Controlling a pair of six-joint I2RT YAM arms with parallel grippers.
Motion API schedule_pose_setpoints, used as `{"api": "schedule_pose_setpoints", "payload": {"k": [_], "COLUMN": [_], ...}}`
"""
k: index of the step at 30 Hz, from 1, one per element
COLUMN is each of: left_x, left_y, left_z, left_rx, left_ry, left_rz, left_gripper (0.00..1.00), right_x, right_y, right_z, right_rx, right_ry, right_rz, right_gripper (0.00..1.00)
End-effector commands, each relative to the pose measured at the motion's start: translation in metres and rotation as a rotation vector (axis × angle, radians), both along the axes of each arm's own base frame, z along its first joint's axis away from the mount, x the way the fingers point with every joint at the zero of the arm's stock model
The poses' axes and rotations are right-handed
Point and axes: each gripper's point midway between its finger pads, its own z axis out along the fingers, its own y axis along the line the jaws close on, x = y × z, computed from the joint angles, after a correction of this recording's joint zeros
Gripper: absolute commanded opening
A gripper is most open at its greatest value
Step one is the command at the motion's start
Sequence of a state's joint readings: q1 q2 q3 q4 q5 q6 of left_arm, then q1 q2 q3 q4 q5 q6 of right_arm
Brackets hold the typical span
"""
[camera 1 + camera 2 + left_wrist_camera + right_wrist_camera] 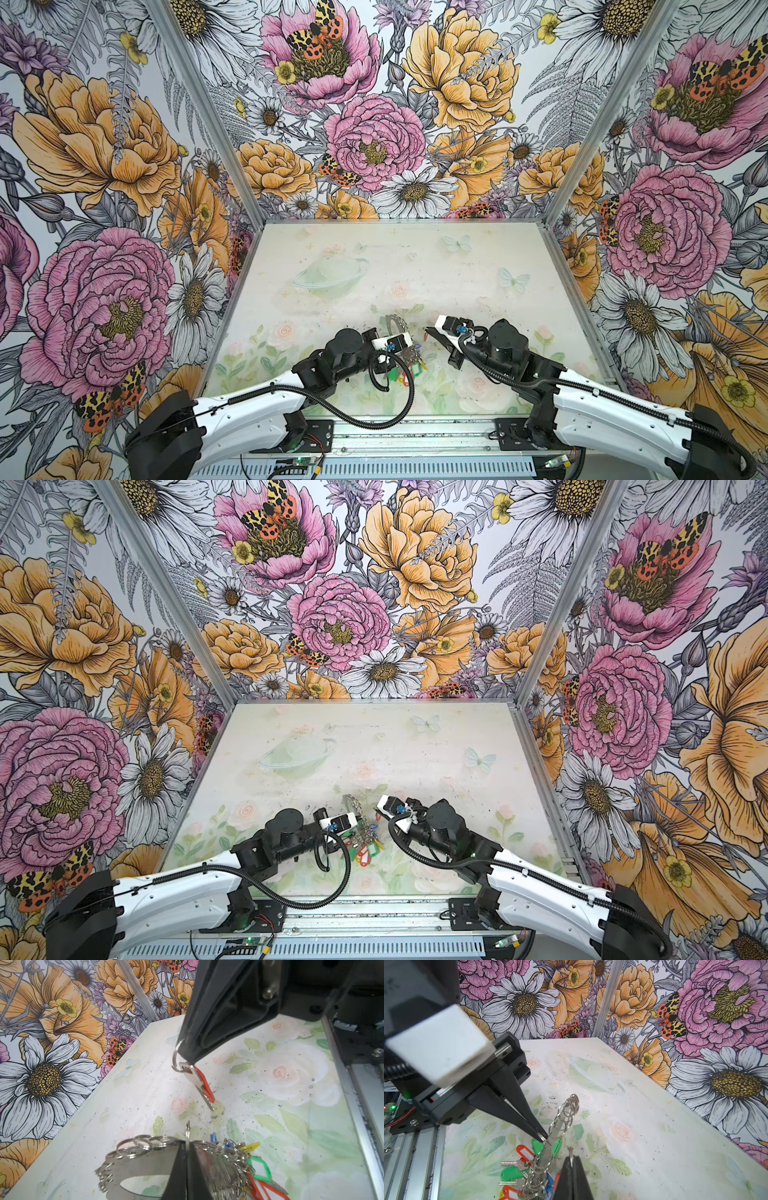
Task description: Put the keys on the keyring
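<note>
The keyring point(145, 1163) is a flat grey metal plate with an oval hole, edged with silver split rings. It is held up above the table's front part, seen in both top views point(394, 323) point(352, 803). My left gripper point(188, 1145) point(543, 1138) is shut on one split ring at the plate's rim. The keys point(199, 1082), a silver key with a red tag on a small split ring, hang above the table. My right gripper point(572, 1158) point(187, 1059) is shut on that ring, a short way from the plate point(560, 1124).
Green point(259, 1169), yellow point(249, 1146) and red tags point(524, 1152) with other keys hang in a bunch from the plate's lower side. An aluminium rail point(415, 432) runs along the table's front edge. Floral walls enclose the pale printed table point(374, 270) on three sides.
</note>
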State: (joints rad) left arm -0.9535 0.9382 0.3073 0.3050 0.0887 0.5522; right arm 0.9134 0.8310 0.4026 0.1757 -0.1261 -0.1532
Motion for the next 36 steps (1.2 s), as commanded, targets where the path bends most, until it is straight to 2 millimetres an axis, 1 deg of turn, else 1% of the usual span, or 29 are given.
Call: {"api": "schedule_pose_setpoints", "payload": {"k": [1, 4, 7, 11, 18, 26, 36], "left_x": [-0.011, -0.018, -0.02, -0.027, -0.029, -0.032, -0.034], "left_y": [-0.006, -0.007, -0.008, -0.01, -0.009, -0.013, -0.015], "left_z": [0.017, 0.013, 0.01, 0.006, 0.007, 0.0, -0.001], "left_rx": [-0.022, -0.002, 0.006, 0.003, -0.02, -0.002, -0.003], "left_ry": [-0.125, -0.152, -0.148, -0.114, -0.041, 0.034, 0.078], "left_rz": [-0.086, -0.136, -0.151, -0.195, -0.224, -0.261, -0.285], "left_gripper": [0.0, 0.0, 0.0, 0.0, 0.0, 0.0, 0.0], "right_x": [-0.01, -0.013, -0.019, -0.026, -0.032, -0.041, -0.047], "right_y": [0.005, 0.009, 0.01, 0.011, 0.01, 0.009, 0.012], "right_z": [-0.005, -0.008, -0.013, -0.018, -0.027, -0.025, -0.029], "right_rx": [-0.02, -0.049, -0.071, -0.081, -0.106, -0.095, -0.111], "right_ry": [-0.004, -0.019, -0.026, -0.045, -0.094, -0.164, -0.2], "right_rz": [0.064, 0.105, 0.142, 0.185, 0.232, 0.275, 0.31], "right_gripper": [0.0, 0.0, 0.0, 0.0, 0.0, 0.0, 0.0]}}
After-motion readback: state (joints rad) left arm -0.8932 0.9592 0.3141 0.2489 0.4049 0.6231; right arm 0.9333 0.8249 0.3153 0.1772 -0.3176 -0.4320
